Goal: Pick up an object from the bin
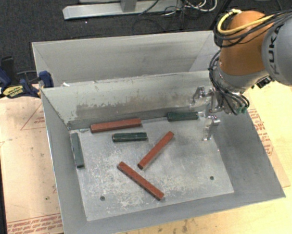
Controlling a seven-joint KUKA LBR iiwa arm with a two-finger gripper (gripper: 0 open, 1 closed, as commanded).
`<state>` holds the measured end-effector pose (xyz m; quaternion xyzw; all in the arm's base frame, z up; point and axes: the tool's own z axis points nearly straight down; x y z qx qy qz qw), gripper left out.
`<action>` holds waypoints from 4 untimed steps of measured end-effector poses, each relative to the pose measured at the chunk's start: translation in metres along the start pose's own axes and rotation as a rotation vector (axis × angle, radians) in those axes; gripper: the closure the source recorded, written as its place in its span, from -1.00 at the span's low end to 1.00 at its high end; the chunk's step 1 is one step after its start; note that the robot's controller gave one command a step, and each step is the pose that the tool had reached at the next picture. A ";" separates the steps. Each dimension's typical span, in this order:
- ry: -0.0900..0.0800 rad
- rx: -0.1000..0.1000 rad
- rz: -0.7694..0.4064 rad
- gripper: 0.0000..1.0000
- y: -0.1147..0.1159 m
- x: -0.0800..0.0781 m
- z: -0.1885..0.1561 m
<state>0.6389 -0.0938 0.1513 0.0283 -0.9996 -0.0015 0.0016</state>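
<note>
Grey metal bin [129,63], sloped walls, flat scuffed floor. Six bars lie on the floor, none stacked.

Far left: green bar [77,150] along the foot of the left wall, running front to back.

Next right, at the foot of the back wall: red bar [115,125], lying along the wall. Just in front of its right end and apart from it is the short green bar [129,137], nearly parallel to the wall.

Centre floor: two red-brown bars. The low bar [140,180] runs from upper left to lower right. The slanted bar [156,150] runs from lower left to upper right. Its lower end sits just beside the low bar's upper end; whether they touch, cannot tell.

Right of centre, at the foot of the back wall: dark bar [182,116], lying along the wall, in line with the red bar and well apart from it.

Pincer [210,125] is down inside the bin near the back right corner, just beside the dark bar's right end. Released or clenched: cannot tell. Contact with the dark bar: cannot tell.

Far right: orange cover [242,42] over the bin's right rim, a yellow cable [227,19] looped on top, and the grey arm [285,51] leading off right.
</note>
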 end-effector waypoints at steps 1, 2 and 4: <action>-0.006 0.003 0.031 -1.00 0.051 0.008 0.021; -0.006 0.002 -0.065 1.00 0.092 0.005 0.066; -0.010 0.003 -0.077 1.00 0.111 -0.006 -0.090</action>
